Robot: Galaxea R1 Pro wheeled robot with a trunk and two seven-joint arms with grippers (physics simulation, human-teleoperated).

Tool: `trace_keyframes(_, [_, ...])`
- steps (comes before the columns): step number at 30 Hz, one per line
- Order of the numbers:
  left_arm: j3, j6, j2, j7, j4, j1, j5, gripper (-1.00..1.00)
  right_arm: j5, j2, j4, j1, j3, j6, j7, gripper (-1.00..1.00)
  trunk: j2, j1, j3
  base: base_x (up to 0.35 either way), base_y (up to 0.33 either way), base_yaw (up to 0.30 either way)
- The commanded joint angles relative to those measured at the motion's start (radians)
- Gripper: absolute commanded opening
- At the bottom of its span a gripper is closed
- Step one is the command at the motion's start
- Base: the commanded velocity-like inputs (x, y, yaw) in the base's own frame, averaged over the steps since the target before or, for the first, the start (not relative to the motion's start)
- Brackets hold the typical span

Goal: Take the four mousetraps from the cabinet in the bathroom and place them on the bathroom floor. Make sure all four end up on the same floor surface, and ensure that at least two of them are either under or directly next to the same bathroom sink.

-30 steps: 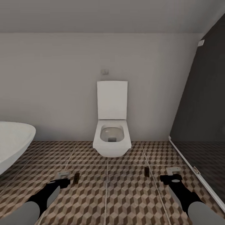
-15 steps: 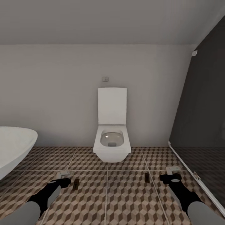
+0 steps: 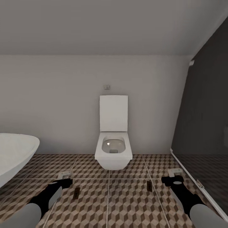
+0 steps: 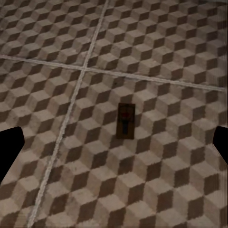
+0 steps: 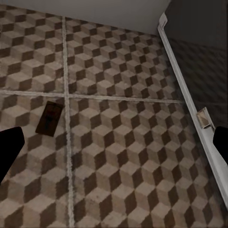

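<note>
Two mousetraps lie flat on the tiled floor (image 3: 133,202) ahead of me: one (image 3: 76,192) just beside my left gripper (image 3: 65,179), the other (image 3: 149,186) near my right gripper (image 3: 173,177). Both grippers hang over the tiles, jaws apart, holding nothing. Toilet (image 3: 113,148) straight ahead, sink (image 3: 14,153) at left, dark glass screen (image 3: 205,126) at right.

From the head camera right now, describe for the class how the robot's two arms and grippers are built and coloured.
Each arm has a pale grey rounded forearm that narrows into a black wrist section. The left gripper and right gripper have black bodies and black fingers. No cables or markings are discernible.
</note>
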Motion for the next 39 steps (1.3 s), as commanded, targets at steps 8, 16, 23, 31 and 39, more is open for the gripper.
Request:
trace_keyframes(8, [-0.009, 0.006, 0.001, 0.008, -0.005, 0.000, 0.009, 1.00, 0.005, 0.001, 0.000, 0.000, 0.008, 0.010, -0.007, 1.00, 0.035, -0.021, 0.026, 0.000, 0.000, 0.000])
trace_keyframes(16, [-0.008, 0.006, 0.003, 0.008, -0.004, 0.000, 0.010, 1.00, 0.005, 0.003, 0.000, 0.000, 0.008, 0.018, -0.007, 1.00, 0.091, -0.051, 0.051, 0.000, 0.000, 0.000])
trace_keyframes(23, [-0.008, 0.006, 0.002, 0.008, -0.005, 0.000, 0.010, 1.00, 0.006, 0.002, 0.000, 0.000, 0.008, 0.018, -0.007, 1.00, 0.140, -0.078, 0.073, 0.000, 0.000, 0.000])
trace_keyframes(31, [-0.008, 0.006, 0.001, 0.008, -0.005, 0.000, 0.010, 1.00, 0.006, -0.001, 0.001, 0.000, 0.008, 0.014, -0.007, 1.00, 0.196, -0.109, 0.098, 0.000, 0.000, 0.000])
trace_keyframes(39, [-0.009, 0.006, 0.000, 0.008, -0.003, 0.000, 0.010, 1.00, 0.001, -0.002, 0.009, 0.000, 0.008, 0.009, -0.006, 1.00, 0.252, -0.140, 0.123, 0.000, 0.000, 0.000])
